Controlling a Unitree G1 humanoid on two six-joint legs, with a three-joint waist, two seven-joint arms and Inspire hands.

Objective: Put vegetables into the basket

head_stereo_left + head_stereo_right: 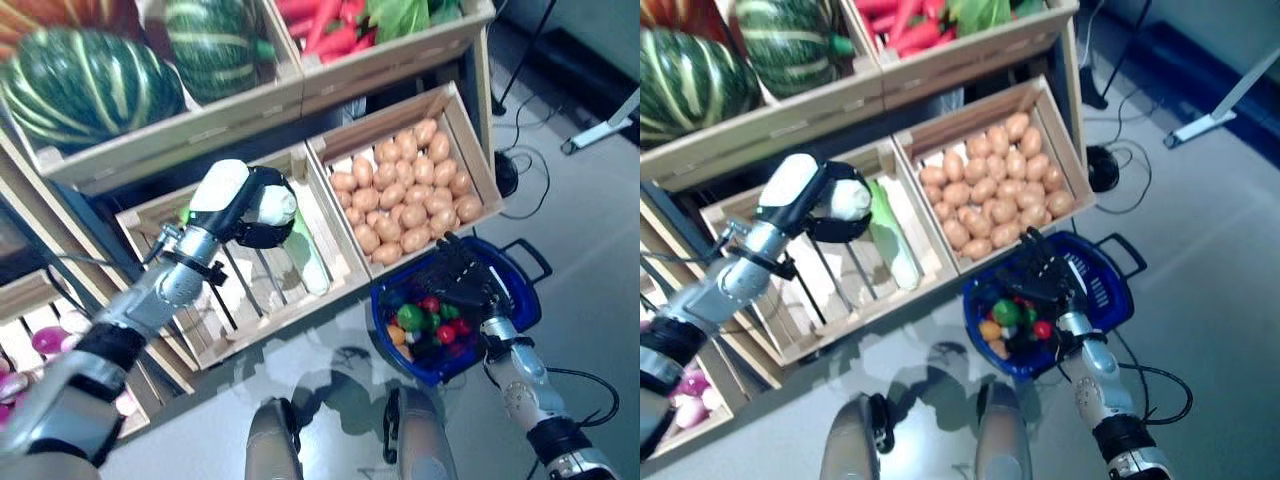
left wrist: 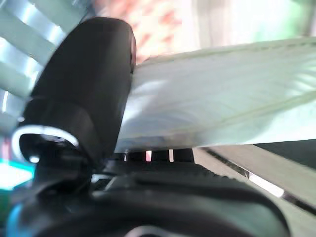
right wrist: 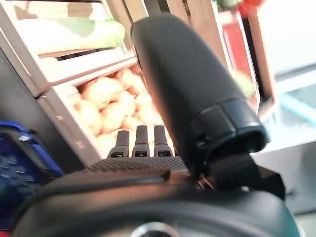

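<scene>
My left hand (image 1: 243,205) is above a slatted wooden crate (image 1: 240,300) of the stand, shut on a long pale green-white vegetable (image 1: 308,258). The left wrist view shows this vegetable (image 2: 222,94) pinched between the thumb and the fingers. The blue plastic basket (image 1: 525,300) stands on the floor below the stand. Small green, red and orange vegetables (image 1: 425,322) lie in it. My right hand (image 1: 458,275) is just above the basket's far rim, fingers straight and empty.
A wooden crate of potatoes (image 1: 405,185) sits just behind the basket and close to my right hand. A higher shelf (image 1: 200,120) overhangs the crate my left hand is above. Grey floor (image 1: 590,250) lies to the right of the basket.
</scene>
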